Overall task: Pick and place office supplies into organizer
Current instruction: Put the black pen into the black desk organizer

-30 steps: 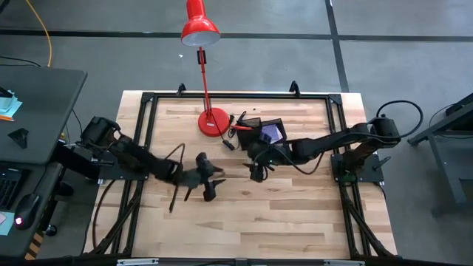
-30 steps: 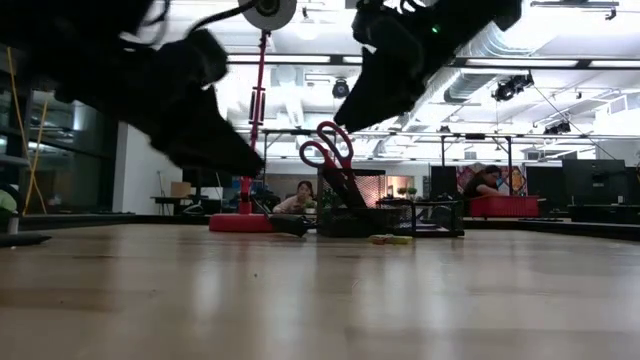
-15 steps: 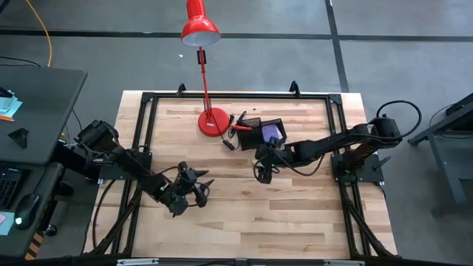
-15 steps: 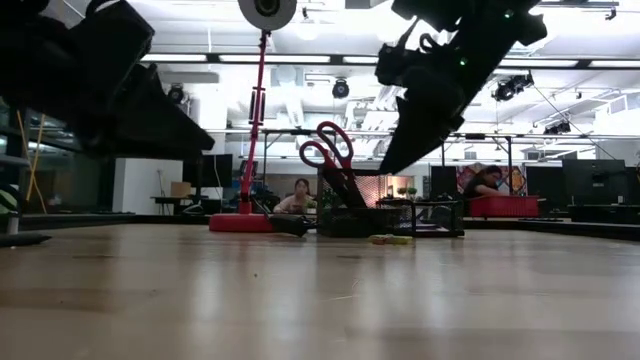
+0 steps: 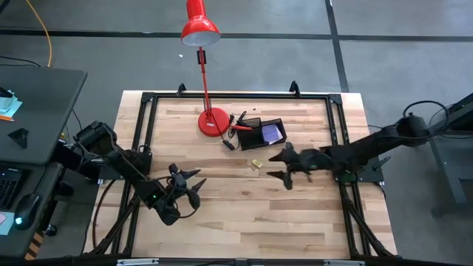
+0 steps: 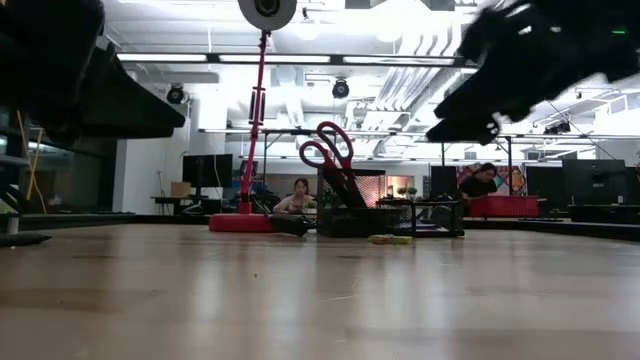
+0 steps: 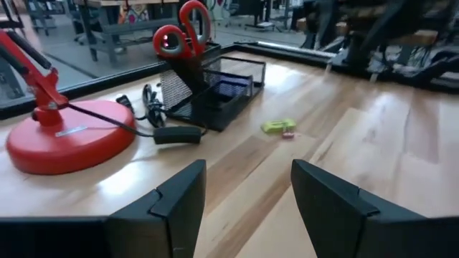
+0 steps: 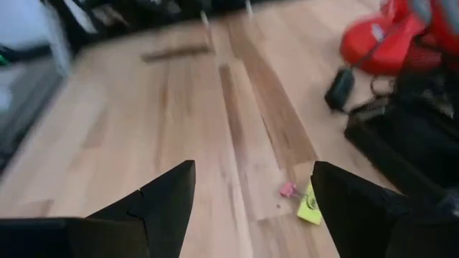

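Both arms hovered over the worktop (image 5: 295, 214) with jaws spread and empty, the yellow piece (image 5: 256, 163) lying near the scissors-filled organizer (image 5: 260, 133).

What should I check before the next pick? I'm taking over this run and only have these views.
1. Left gripper empty, fingers apart: ok.
2. Right gripper empty, fingers apart: ok.
3. Yellow piece still out on the table, beside the organizer, not in it: not ok.
4. Scissors standing upright in the organizer: ok.
5. Purple-blue pad inside the organizer: ok.
6. Red lamp and its cord switch close to the organizer, near an approach from that side: cannot tell if clear.
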### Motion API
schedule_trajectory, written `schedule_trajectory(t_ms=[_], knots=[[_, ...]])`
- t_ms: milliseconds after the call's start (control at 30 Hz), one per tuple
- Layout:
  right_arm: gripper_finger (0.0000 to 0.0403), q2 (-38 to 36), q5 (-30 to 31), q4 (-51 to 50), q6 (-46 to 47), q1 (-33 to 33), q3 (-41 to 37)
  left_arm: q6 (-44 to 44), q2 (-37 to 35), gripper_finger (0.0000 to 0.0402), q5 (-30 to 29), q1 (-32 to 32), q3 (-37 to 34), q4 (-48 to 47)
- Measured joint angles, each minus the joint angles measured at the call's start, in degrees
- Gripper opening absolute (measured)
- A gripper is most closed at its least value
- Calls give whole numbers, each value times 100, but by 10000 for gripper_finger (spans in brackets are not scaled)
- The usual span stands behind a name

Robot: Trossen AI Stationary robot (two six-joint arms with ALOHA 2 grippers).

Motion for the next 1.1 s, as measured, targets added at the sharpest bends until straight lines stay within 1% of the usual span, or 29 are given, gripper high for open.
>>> schedule_trajectory(t_ms=[100,233,333,433,533,600,667,733,767,833,867,1000,1100], knots=[[267,-696,296,447,20,122,-646,-247,0,195,-39,-2,-2,-293],[264,-1261,648,1016,20,156,-1222,-819,18,195,-51,-2,-5,-634],[264,-1517,741,1054,264,153,-1542,-1068,24,195,-59,-2,-8,-688],[264,-1627,686,1050,552,153,-1771,-1085,24,195,31,-49,-7,-738],[265,-1629,667,838,634,153,-1873,-1241,24,195,54,-88,-5,-1081],[266,-1625,667,601,605,153,-1878,-1477,24,195,242,-86,-5,-1312],[266,-1633,667,322,572,153,-1878,-1225,24,195,609,-85,-6,-1463],[265,-1637,667,113,577,153,-1880,-887,16,195,1158,-76,-4,-1636],[264,-1637,667,17,583,153,-1880,-867,-16,195,1414,-78,-4,-1764],[264,-1635,667,-188,599,153,-1880,-1171,-73,195,1689,-170,-1,-1949],[264,-1635,667,-243,596,153,-1880,-1375,-74,195,1726,-234,0,-2064],[264,-1635,667,-436,575,153,-1880,-2649,-72,195,1505,-460,7,-2552],[264,-1635,667,-478,568,153,-1880,-3517,-72,195,1454,-531,48,-3132]])
